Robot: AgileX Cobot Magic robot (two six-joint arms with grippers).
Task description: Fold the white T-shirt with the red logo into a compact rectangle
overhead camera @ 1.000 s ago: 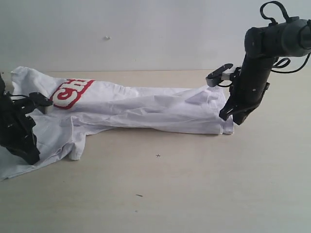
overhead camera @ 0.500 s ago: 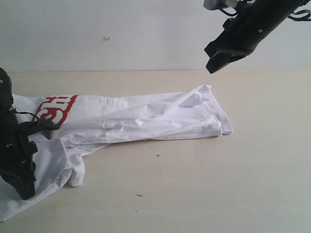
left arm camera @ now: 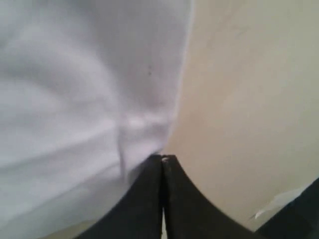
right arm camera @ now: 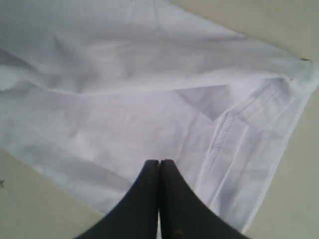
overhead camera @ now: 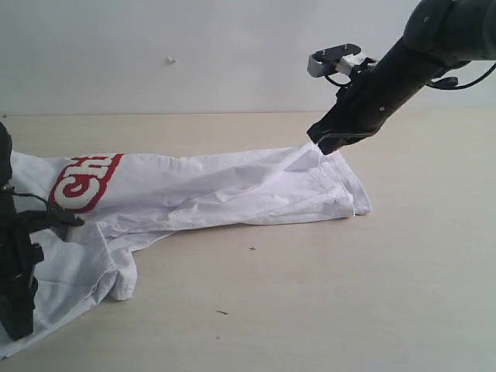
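Nearest the camera the pale tabletop [overhead camera: 310, 294] is bare apart from a few small dark specks. At the near left edge, the left hand [overhead camera: 21, 331] points down at the closest corner of the white T-shirt [overhead camera: 217, 190]. In its wrist view the two black fingers are pressed tight together right on the shirt's edge, with the cloth puckering into their tips, so a pinch of fabric looks caught there. From that corner the shirt stretches across the tabletop as a long, rumpled band, already doubled lengthwise. A short sleeve [overhead camera: 116, 267] spills out toward the near side on the left. Farther back on the left lies the red logo [overhead camera: 81, 182], its puffy white letters on a thick red outline only partly showing, the rest lost in the fold. The band runs right to a stitched hem [right arm camera: 224, 139], which lies flat with its corner slightly turned up. At that far right corner the right hand [overhead camera: 324, 146] slants down from its dark arm, its tips well above the cloth. Its wrist view shows the fingers closed against each other with nothing between them, poised over the layers near the hem. Behind everything stands a plain light wall [overhead camera: 194, 46].
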